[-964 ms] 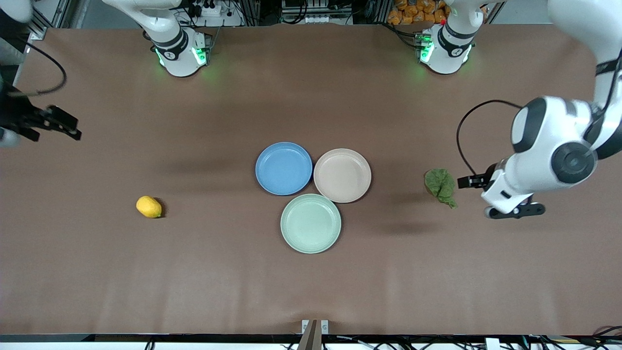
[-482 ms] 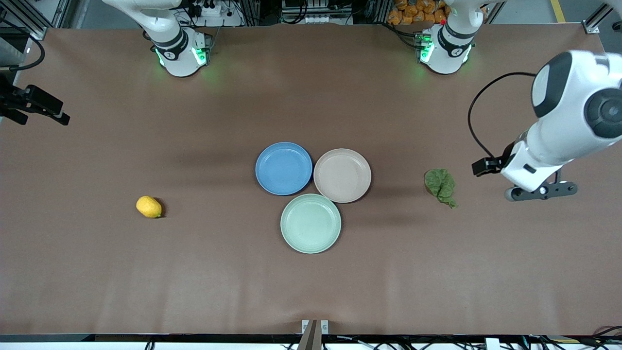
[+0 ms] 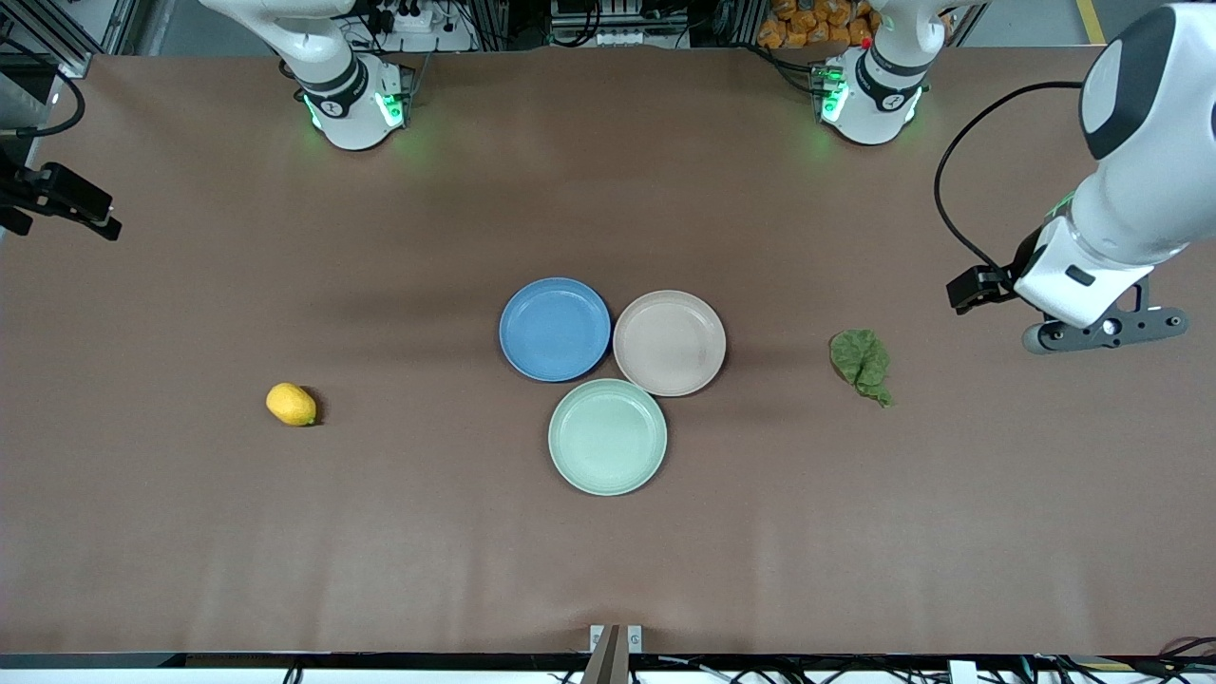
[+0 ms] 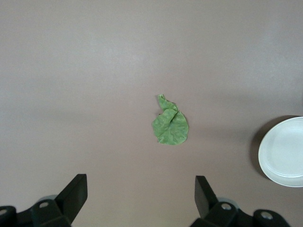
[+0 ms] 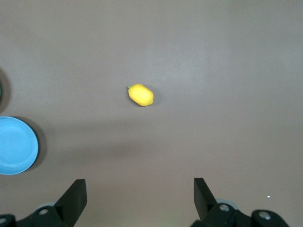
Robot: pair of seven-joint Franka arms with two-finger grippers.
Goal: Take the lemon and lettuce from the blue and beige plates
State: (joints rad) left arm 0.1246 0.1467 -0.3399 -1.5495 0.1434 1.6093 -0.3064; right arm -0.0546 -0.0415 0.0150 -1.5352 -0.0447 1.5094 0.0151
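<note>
Lettuce [image 3: 862,364] on table, well apart from raised left hand [image 4: 139,201]

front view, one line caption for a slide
Lemon and lettuce on the table beside three empty plates, both arms raised at the ends.

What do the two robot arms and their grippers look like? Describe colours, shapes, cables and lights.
Both arms have glossy white rounded shells with black joint bands; their bases glow green. The left gripper has a dark grey bar-shaped body with a looping black cable. The right gripper is black, also cabled. The wrist views show black, wedge-shaped fingers.
</note>
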